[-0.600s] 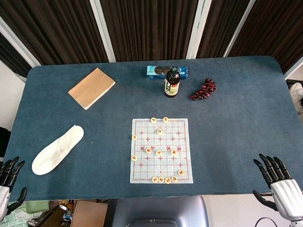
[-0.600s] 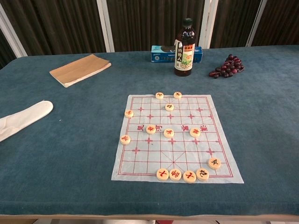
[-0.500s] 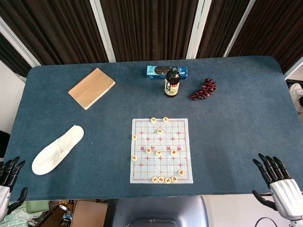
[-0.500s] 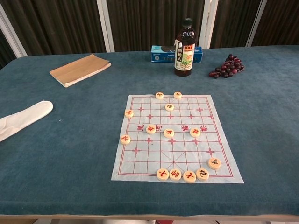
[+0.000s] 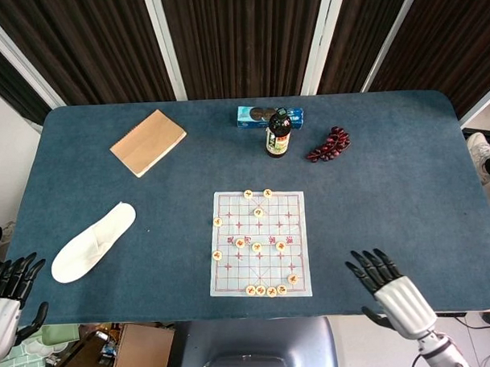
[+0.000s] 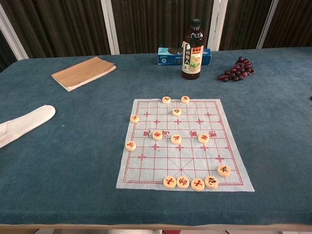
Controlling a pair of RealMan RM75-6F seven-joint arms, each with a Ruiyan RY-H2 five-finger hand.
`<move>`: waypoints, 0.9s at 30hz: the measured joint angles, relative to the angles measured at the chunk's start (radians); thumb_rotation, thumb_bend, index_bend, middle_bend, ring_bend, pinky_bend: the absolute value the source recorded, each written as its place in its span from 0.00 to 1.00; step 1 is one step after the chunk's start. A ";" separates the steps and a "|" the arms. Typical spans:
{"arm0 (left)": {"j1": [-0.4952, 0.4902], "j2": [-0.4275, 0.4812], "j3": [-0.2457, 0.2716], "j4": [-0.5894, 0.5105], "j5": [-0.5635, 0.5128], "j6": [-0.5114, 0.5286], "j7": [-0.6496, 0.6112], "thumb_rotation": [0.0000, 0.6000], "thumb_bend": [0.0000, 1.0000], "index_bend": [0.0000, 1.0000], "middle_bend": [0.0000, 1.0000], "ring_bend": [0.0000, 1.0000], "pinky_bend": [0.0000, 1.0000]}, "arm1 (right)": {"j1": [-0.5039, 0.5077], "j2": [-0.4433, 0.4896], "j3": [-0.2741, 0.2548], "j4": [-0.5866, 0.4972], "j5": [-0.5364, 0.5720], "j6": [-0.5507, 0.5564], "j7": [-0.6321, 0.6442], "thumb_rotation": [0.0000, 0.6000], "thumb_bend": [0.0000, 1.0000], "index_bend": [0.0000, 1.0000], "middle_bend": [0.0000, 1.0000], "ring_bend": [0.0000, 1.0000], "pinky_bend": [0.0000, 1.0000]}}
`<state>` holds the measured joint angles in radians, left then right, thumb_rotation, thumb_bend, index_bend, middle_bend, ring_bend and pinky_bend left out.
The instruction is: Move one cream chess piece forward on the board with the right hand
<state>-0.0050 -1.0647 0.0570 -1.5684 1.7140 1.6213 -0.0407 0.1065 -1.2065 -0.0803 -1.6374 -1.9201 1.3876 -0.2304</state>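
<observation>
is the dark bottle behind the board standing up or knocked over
Upright. The dark bottle stands on its base on the table, cap on top and label facing the chest camera, in front of the blue box.

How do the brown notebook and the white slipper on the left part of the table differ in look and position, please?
The notebook is tan, flat and rectangular, while the slipper is white, rounded and elongated. The notebook lies toward the far edge of the table, whereas the slipper lies nearer the robot, closer to the left hand. Both rest on the blue table, left of the chess board, untouched by either hand.
</observation>
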 measured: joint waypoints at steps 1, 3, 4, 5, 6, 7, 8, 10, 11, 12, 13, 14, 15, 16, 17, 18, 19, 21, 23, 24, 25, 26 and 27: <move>0.000 0.001 0.000 0.001 0.000 0.000 -0.004 1.00 0.45 0.00 0.00 0.00 0.01 | 0.018 -0.008 0.005 -0.016 -0.003 -0.035 -0.027 1.00 0.36 0.19 0.00 0.00 0.00; -0.001 0.004 0.000 0.003 0.000 0.000 -0.014 1.00 0.45 0.00 0.00 0.00 0.01 | 0.059 -0.034 0.019 -0.051 0.000 -0.120 -0.088 1.00 0.36 0.26 0.00 0.00 0.00; -0.001 0.005 0.001 0.004 0.000 0.001 -0.018 1.00 0.45 0.00 0.00 0.00 0.01 | 0.077 -0.047 0.025 -0.064 0.005 -0.158 -0.112 1.00 0.36 0.29 0.00 0.00 0.00; -0.002 0.006 0.001 0.005 0.001 0.001 -0.023 1.00 0.45 0.00 0.00 0.00 0.01 | 0.100 -0.067 0.035 -0.079 0.016 -0.209 -0.145 1.00 0.36 0.32 0.00 0.00 0.00; -0.002 0.007 0.001 0.006 0.001 0.002 -0.027 1.00 0.45 0.00 0.00 0.00 0.01 | 0.118 -0.084 0.043 -0.089 0.028 -0.246 -0.171 1.00 0.36 0.35 0.00 0.00 0.00; -0.002 0.008 0.002 0.006 0.002 0.003 -0.031 1.00 0.45 0.00 0.00 0.00 0.01 | 0.135 -0.104 0.051 -0.098 0.041 -0.282 -0.196 1.00 0.36 0.38 0.00 0.00 0.00; -0.002 0.010 0.003 0.008 0.004 0.004 -0.035 1.00 0.45 0.00 0.00 0.00 0.01 | 0.157 -0.134 0.062 -0.107 0.060 -0.322 -0.226 1.00 0.36 0.40 0.00 0.00 0.00; -0.002 0.011 0.004 0.009 0.007 0.005 -0.040 1.00 0.45 0.00 0.00 0.00 0.01 | 0.184 -0.180 0.077 -0.113 0.091 -0.364 -0.259 1.00 0.36 0.43 0.00 0.00 0.00; -0.002 0.013 0.005 0.010 0.008 0.006 -0.043 1.00 0.45 0.00 0.00 0.00 0.01 | 0.200 -0.210 0.085 -0.114 0.114 -0.386 -0.277 1.00 0.36 0.45 0.00 0.00 0.00; -0.002 0.013 0.006 0.011 0.008 0.006 -0.046 1.00 0.45 0.00 0.00 0.00 0.01 | 0.210 -0.230 0.091 -0.113 0.133 -0.401 -0.290 1.00 0.36 0.45 0.00 0.00 0.00; -0.002 0.014 0.006 0.011 0.008 0.006 -0.049 1.00 0.45 0.00 0.00 0.00 0.01 | 0.219 -0.247 0.097 -0.111 0.151 -0.415 -0.304 1.00 0.36 0.46 0.00 0.00 0.00; -0.002 0.015 0.006 0.011 0.008 0.007 -0.055 1.00 0.45 0.00 0.00 0.00 0.01 | 0.229 -0.268 0.103 -0.106 0.176 -0.430 -0.323 1.00 0.36 0.46 0.00 0.00 0.00; -0.002 0.016 0.006 0.012 0.008 0.009 -0.060 1.00 0.45 0.00 0.00 0.00 0.01 | 0.235 -0.283 0.108 -0.102 0.194 -0.439 -0.338 1.00 0.36 0.46 0.00 0.00 0.00; -0.001 0.017 0.006 0.012 0.008 0.011 -0.065 1.00 0.45 0.00 0.00 0.00 0.01 | 0.241 -0.296 0.111 -0.098 0.210 -0.448 -0.353 1.00 0.36 0.47 0.00 0.00 0.00; -0.001 0.018 0.006 0.014 0.008 0.013 -0.070 1.00 0.45 0.00 0.00 0.00 0.01 | 0.247 -0.312 0.116 -0.091 0.230 -0.456 -0.372 1.00 0.36 0.47 0.00 0.00 0.00; -0.001 0.018 0.006 0.015 0.009 0.014 -0.071 1.00 0.45 0.00 0.00 0.00 0.01 | 0.252 -0.323 0.118 -0.086 0.244 -0.461 -0.384 1.00 0.36 0.47 0.00 0.00 0.00; -0.001 0.018 0.007 0.016 0.010 0.014 -0.072 1.00 0.45 0.00 0.00 0.00 0.01 | 0.255 -0.332 0.121 -0.080 0.256 -0.463 -0.394 1.00 0.36 0.47 0.00 0.00 0.00; 0.000 0.019 0.008 0.016 0.012 0.015 -0.071 1.00 0.45 0.00 0.00 0.00 0.01 | 0.263 -0.349 0.126 -0.068 0.280 -0.467 -0.417 1.00 0.36 0.47 0.00 0.00 0.00; 0.001 0.020 0.008 0.015 0.012 0.018 -0.074 1.00 0.45 0.00 0.00 0.00 0.01 | 0.269 -0.361 0.129 -0.056 0.303 -0.469 -0.436 1.00 0.36 0.48 0.00 0.00 0.00; 0.001 0.020 0.008 0.015 0.011 0.020 -0.076 1.00 0.45 0.00 0.00 0.00 0.01 | 0.272 -0.365 0.130 -0.050 0.312 -0.470 -0.441 1.00 0.36 0.49 0.00 0.00 0.00; 0.002 0.021 0.008 0.015 0.011 0.020 -0.078 1.00 0.45 0.00 0.00 0.00 0.01 | 0.275 -0.370 0.130 -0.044 0.321 -0.470 -0.446 1.00 0.37 0.49 0.00 0.00 0.00; 0.002 0.021 0.008 0.016 0.011 0.021 -0.079 1.00 0.45 0.00 0.00 0.00 0.01 | 0.278 -0.376 0.130 -0.035 0.331 -0.469 -0.450 1.00 0.37 0.50 0.00 0.00 0.00; 0.002 0.021 0.009 0.017 0.012 0.020 -0.078 1.00 0.45 0.00 0.00 0.00 0.01 | 0.281 -0.380 0.130 -0.028 0.337 -0.469 -0.451 1.00 0.38 0.51 0.00 0.00 0.00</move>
<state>-0.0032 -1.0438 0.0656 -1.5518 1.7256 1.6416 -0.1191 0.3874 -1.5860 0.0496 -1.6652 -1.5826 0.9190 -0.6811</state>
